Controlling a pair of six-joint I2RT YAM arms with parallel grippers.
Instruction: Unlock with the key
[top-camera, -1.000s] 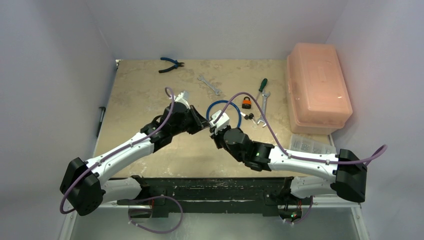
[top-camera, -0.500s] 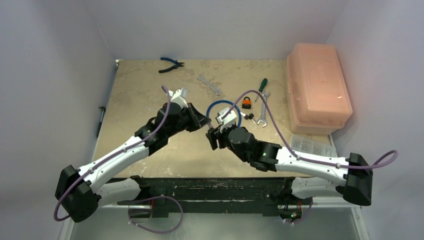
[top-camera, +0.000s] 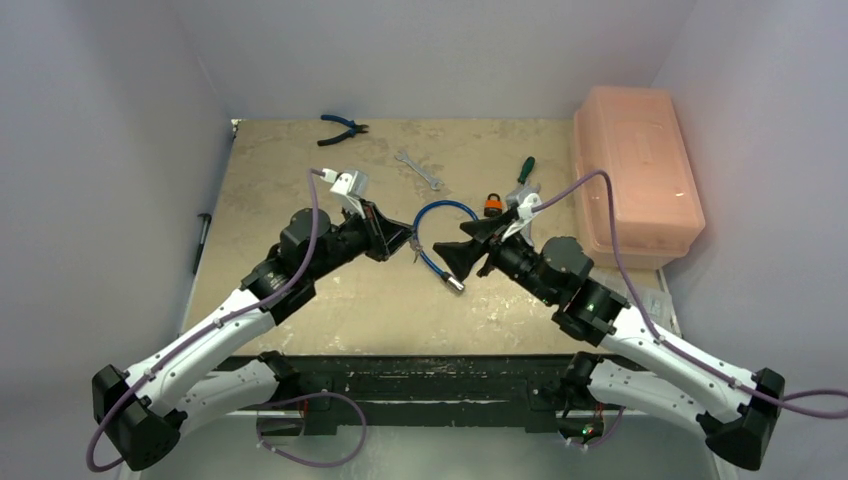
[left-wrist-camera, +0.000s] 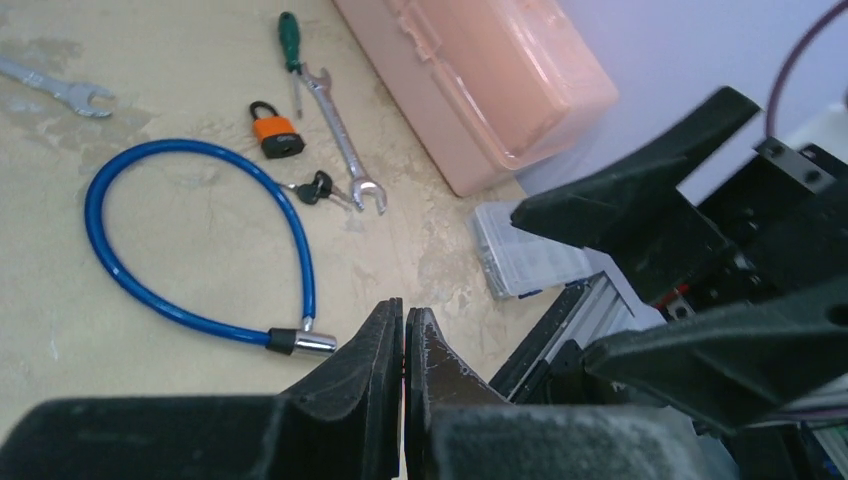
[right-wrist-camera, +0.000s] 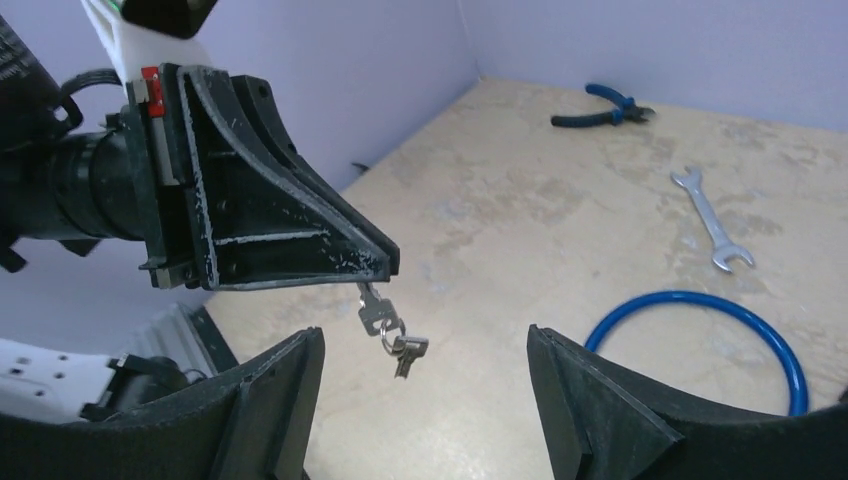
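My left gripper (top-camera: 409, 243) is shut on a small silver key (right-wrist-camera: 371, 307), pinched by its blade at the fingertips (right-wrist-camera: 385, 262). A ring with a second key (right-wrist-camera: 405, 353) dangles below it. In the left wrist view the jaws (left-wrist-camera: 403, 306) are pressed together and the key is hidden. My right gripper (right-wrist-camera: 422, 340) stands open, facing the left one, with the keys hanging above the gap and touching neither finger. A blue cable lock (top-camera: 445, 204) lies looped on the table behind the grippers, its two ends joined at the metal lock. An orange padlock (top-camera: 493, 205) sits beside it.
A pink plastic box (top-camera: 635, 175) fills the right side. Near the padlock lie black-headed keys (left-wrist-camera: 315, 187), a wrench (left-wrist-camera: 340, 140) and a green screwdriver (top-camera: 524, 168). Another wrench (top-camera: 418, 170) and blue pliers (top-camera: 342, 128) lie further back. A clear parts case (left-wrist-camera: 530, 255) sits at the front right.
My right gripper has opened wide and drawn back to the right, away from the left gripper's tip. The left gripper stayed shut and shifted slightly back.
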